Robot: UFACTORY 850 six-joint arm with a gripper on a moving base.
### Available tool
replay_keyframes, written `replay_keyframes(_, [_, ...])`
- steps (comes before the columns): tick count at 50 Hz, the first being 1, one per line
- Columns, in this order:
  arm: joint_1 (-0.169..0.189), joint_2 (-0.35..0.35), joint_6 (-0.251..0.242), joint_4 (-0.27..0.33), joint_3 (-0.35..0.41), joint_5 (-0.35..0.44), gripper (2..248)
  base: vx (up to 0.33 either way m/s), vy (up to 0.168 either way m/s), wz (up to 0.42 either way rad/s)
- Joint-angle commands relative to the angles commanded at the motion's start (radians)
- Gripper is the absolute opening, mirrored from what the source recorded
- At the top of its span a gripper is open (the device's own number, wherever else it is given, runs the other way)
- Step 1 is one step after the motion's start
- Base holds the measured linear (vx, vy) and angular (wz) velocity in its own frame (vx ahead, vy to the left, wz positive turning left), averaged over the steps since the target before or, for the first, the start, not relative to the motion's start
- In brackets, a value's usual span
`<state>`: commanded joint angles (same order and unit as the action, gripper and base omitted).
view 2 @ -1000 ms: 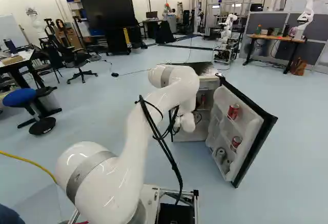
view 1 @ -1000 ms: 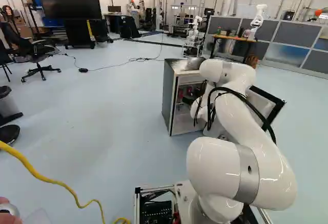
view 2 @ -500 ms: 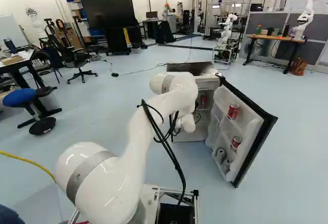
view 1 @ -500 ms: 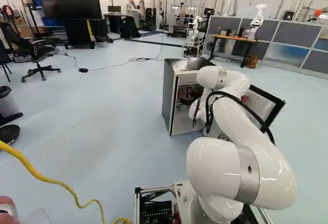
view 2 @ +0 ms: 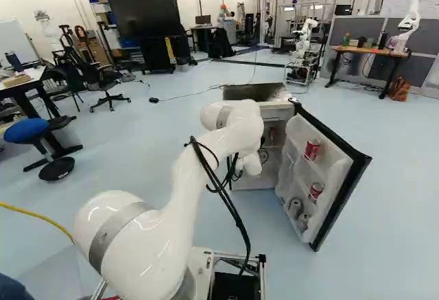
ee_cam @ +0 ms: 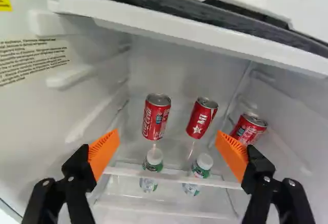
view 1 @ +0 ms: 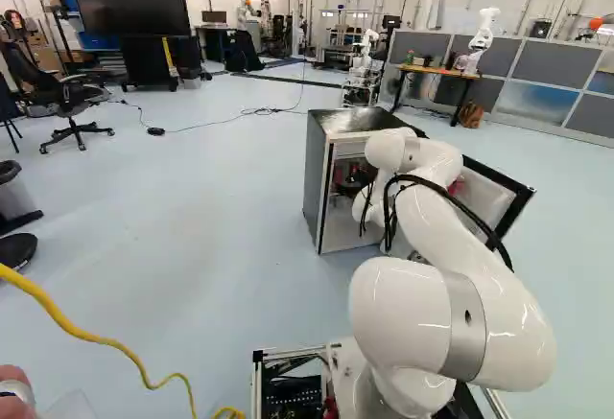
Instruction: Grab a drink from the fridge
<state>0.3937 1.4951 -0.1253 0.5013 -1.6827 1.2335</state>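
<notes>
The arm reaches into the open fridge, and the gripper is inside it with its two fingers spread wide apart, nothing clamped between the orange pads. Straight ahead of the gap between the fingers, two red cans are side by side with a space between them, neither one touching a pad. A third red can sits ahead of one finger, near the side wall, part of it hidden behind that finger's pad. Lower than the first two cans, also ahead of the gap, are two bottles with white caps and green on them, behind a thin white rail. Higher than the cans, a thick white ledge crosses ahead of the gripper from one side to the other. Well to the right of the gripper, outside the fridge's main space, the door stands swung open; its racks hold two more red cans, one above the other, and grey cans lower down.
</notes>
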Motion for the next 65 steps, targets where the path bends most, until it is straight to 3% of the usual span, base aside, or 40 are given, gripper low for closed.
replay_keyframes(18, [-0.005, 0.028, 0.000, 0.000, -0.051, -0.064, 247, 0.000, 0.000, 0.000])
replay_keyframes(65, [-0.022, 0.145, 0.000, 0.000, -0.257, -0.098, 247, 0.000, 0.000, 0.000])
